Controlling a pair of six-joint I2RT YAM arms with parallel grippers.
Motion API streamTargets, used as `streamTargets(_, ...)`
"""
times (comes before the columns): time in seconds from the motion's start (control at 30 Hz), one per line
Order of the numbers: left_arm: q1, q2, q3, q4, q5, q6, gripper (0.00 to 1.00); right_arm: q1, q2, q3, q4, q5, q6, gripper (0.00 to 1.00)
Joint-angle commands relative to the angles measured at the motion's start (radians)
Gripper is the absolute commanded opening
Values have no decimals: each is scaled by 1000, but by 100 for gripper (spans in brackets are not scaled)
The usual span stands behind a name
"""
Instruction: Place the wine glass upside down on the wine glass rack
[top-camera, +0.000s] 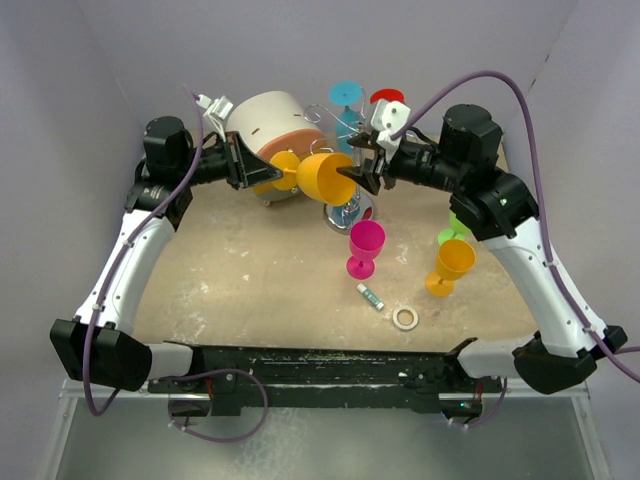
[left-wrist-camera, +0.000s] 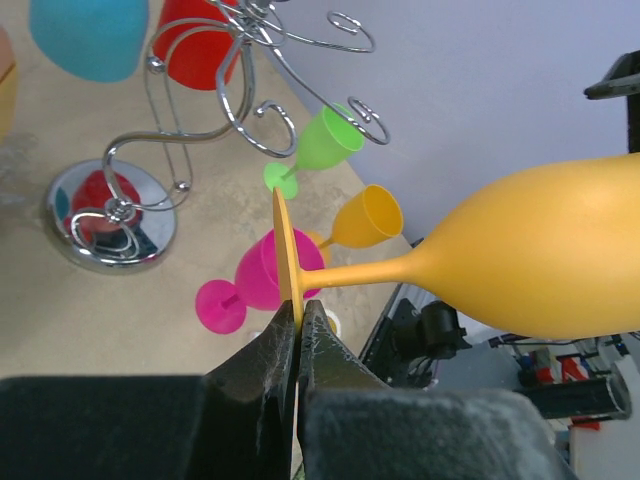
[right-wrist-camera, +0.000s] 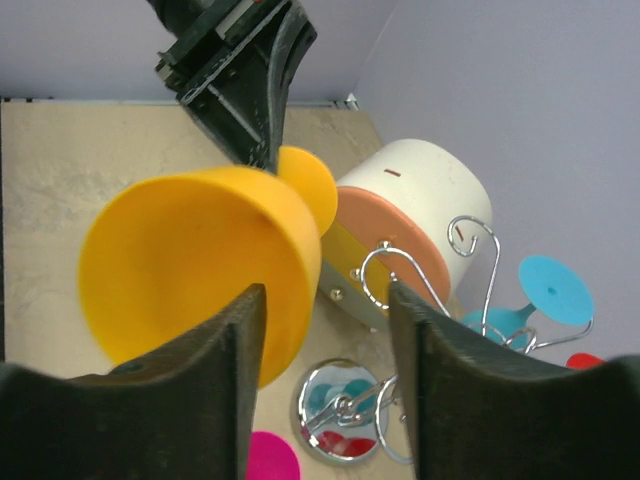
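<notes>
One orange wine glass (top-camera: 325, 176) lay on its side in the air over the far middle of the table (top-camera: 250, 270), at 12 o'clock from the table's centre. Its mouth faced 3 o'clock and its foot (left-wrist-camera: 284, 245) faced 9. The left gripper (top-camera: 264, 172) was clamped tight on the edge of that foot, jaws together on the thin disc. The right gripper (top-camera: 357, 172) stood at the bowl's rim with its fingers apart. Whether either finger touched the bowl was hard to tell from the wrist view.

There were six glasses in all. The one rack (top-camera: 348, 210) stood just beside the bowl, its base at 5 o'clock of it and its curled arms at 12, close in front of the mouth. Two glasses hung upside down on it, a blue glass (top-camera: 347, 95) and a red glass (top-camera: 387, 97).

Three glasses stood on the table. A pink glass (top-camera: 365, 245) was at 5 o'clock of the rack's base. An orange glass (top-camera: 452, 262) and a green glass (top-camera: 450, 236) stood at 4 o'clock, the green one partly hidden by the right arm.

One round box (top-camera: 265, 118) sat at 10 o'clock of the wine glass, just behind the left gripper, its inside unseen. One small tube (top-camera: 370, 296) and one tape ring (top-camera: 405, 318) lay at 6 o'clock of the pink glass.
</notes>
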Motion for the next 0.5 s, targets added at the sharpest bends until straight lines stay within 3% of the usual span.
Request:
streamTargets(0.0,42,-80,2,5,-64,86,0,1,-91,1,-77,-32,-104,63)
streamTargets(0.17,106,-110,9,-25,-108,113,0,-28,-142,22,-174,-106,-160,65)
streamTargets(0.27,114,-135,47,-106,-209,237,0,-56,-168,21,-180,-89,-155,65)
streamTargets(0.47,111,-144,220,-296,-505,564,0,-182,-187,-35,-4,-17,149,65)
